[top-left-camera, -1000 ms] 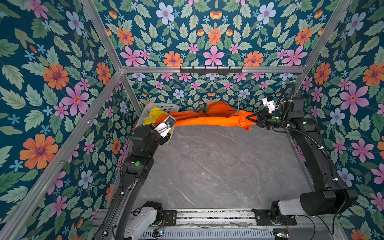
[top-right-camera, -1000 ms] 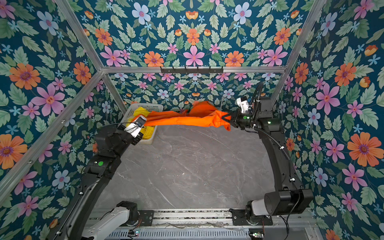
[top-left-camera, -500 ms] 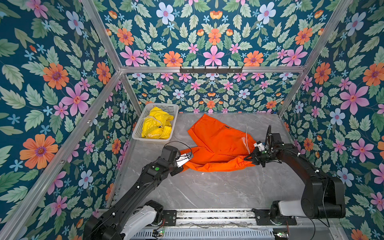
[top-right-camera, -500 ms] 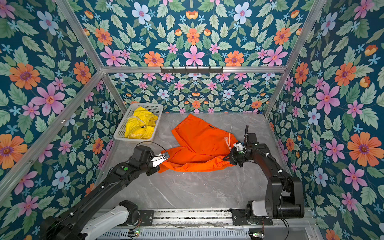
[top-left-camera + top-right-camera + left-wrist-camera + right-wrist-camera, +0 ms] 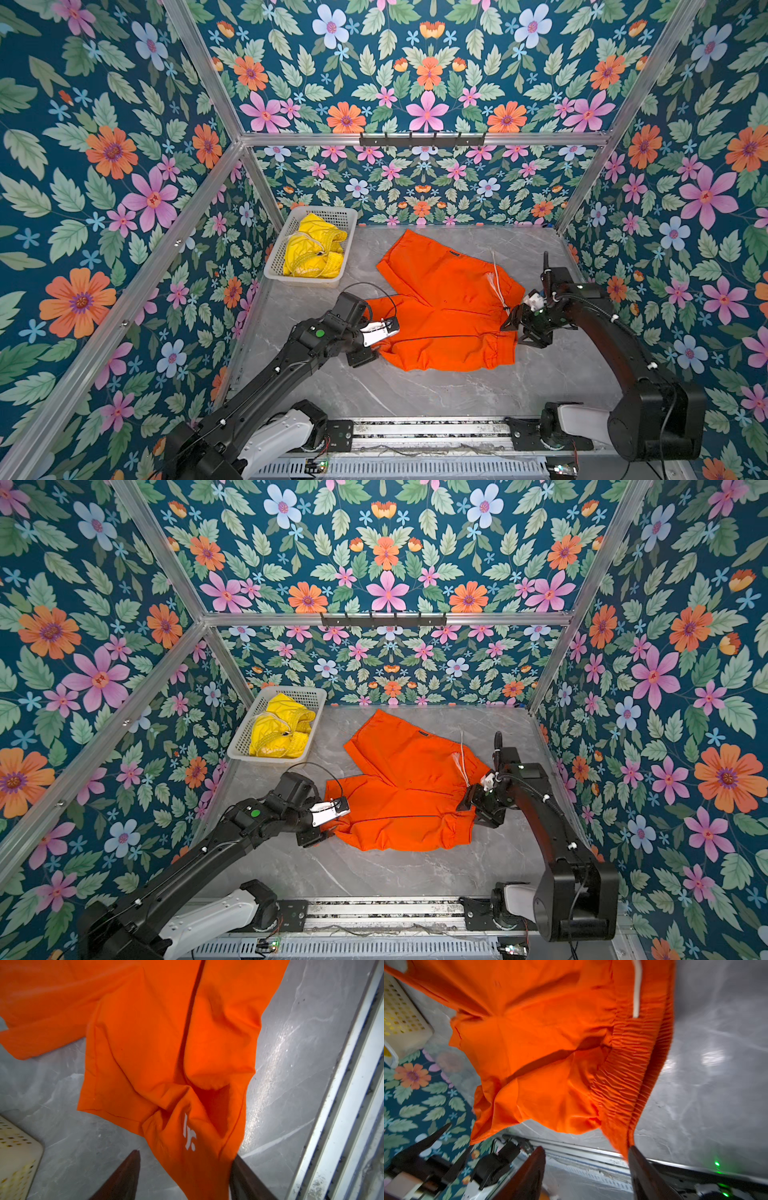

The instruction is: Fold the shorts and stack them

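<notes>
On the orange shorts (image 5: pixel 145 1053), white letters (image 5: pixel 189 1136) resemble "Jr."

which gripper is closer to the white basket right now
Left. The left gripper sits at the orange shorts' leg hem, just in front of the basket; the right gripper is at the waistband, across the shorts from it.

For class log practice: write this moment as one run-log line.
orange thin-fabric shorts spread on grey table | yellow thin-fabric shorts in white perforated basket | left gripper open at leg hem | right gripper open at waistband
</notes>
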`<state>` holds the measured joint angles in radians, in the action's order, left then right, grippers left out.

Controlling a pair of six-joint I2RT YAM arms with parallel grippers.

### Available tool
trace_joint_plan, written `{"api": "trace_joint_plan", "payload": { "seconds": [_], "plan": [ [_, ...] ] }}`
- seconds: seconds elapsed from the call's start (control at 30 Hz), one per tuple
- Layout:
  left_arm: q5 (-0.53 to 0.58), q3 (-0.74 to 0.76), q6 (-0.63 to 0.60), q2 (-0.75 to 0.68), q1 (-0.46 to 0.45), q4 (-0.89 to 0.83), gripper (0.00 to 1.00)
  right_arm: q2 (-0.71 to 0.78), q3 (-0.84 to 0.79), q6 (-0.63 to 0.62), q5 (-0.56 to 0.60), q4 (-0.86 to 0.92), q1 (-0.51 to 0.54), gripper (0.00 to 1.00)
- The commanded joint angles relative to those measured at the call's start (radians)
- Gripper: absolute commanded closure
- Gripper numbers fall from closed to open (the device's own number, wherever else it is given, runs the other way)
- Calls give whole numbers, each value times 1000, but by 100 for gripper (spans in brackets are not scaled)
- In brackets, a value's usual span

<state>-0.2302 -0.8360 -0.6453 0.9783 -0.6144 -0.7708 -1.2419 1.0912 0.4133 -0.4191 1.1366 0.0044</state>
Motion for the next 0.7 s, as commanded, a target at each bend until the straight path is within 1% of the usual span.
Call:
{"api": "trace_joint_plan", "payload": {
  "seconds": [0.0,0.07,0.1,0.13,0.17,0.2,0.27,0.33,0.4,0.47,0.6,0.67],
  "plan": [
    [52,-30,108,-39,21,11,30,5,108,-67,167,166,0,37],
    [5,-33,142,-54,51,53,29,-8,130,-73,93,120,5,38],
    [-35,-35,160,-54,65,71,29,-13,126,-62,42,77,15,38],
    [-65,-38,178,-49,75,82,29,-18,116,-38,20,30,44,38],
    [-67,-40,204,-42,80,95,29,-26,110,-20,18,-7,79,38],
    [-40,-37,246,-29,82,123,30,-39,97,1,18,-54,125,38],
    [14,-32,374,5,83,185,31,-64,60,50,-15,-138,170,39],
    [21,-42,488,52,84,213,32,-84,-14,120,-67,-276,202,40],
    [49,-30,616,95,84,259,35,-103,-70,158,-60,-363,226,40],
    [49,3,743,130,85,321,37,-121,-117,183,-53,-424,228,40],
    [28,80,922,186,87,456,42,-164,-195,184,-53,-495,228,41],
    [15,117,977,209,88,511,44,-183,-231,180,-44,-507,221,41]
  ]
}}
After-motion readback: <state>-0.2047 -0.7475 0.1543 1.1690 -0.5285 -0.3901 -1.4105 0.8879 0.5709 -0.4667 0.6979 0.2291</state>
